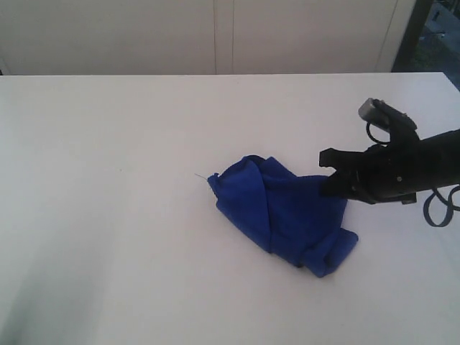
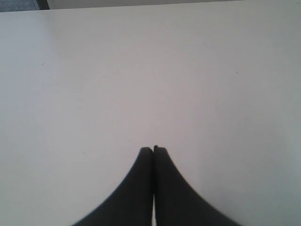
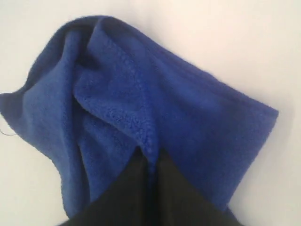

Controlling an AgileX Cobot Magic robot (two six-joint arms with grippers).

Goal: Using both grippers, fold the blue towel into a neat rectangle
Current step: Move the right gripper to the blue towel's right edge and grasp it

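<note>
A wide white tabletop (image 1: 108, 237) is backed along its far edge by pale wall panels (image 1: 302, 36), and a dark strip of window (image 1: 438, 32) is seen at the far right. A soft, fleecy royal-blue towel (image 1: 284, 212) is found right of centre on the tabletop. It is bunched into a loose heap rather than spread flat. Several layers are thrown over one another, a hemmed edge is seen running across the top, and a thin loose thread (image 1: 199, 175) sticks out at the heap's left corner.

The black, jointed right pincer (image 1: 329, 175) is seen low at the right, set against the right side of the heap, with a small grey block (image 1: 374, 109) carried near its wrist. In the right wrist view its fingers (image 3: 127, 197) are drawn almost together and a raised ridge of the hem is pinched between them. The towel is therefore judged to be gripped there. A hemmed edge was probably chosen because the heap could be drawn open by it.

The left pincer (image 2: 153, 149) is shown only in its own wrist view. It is closed on nothing and held above bare tabletop. How far it is from the towel cannot be told. It is probably parked clear of the work until a second corner is exposed for it.

No fold is judged to be made yet, and the cloth would first need to be opened flat. If only the one ridge is lifted, the layers may be dragged along together rather than separated.
</note>
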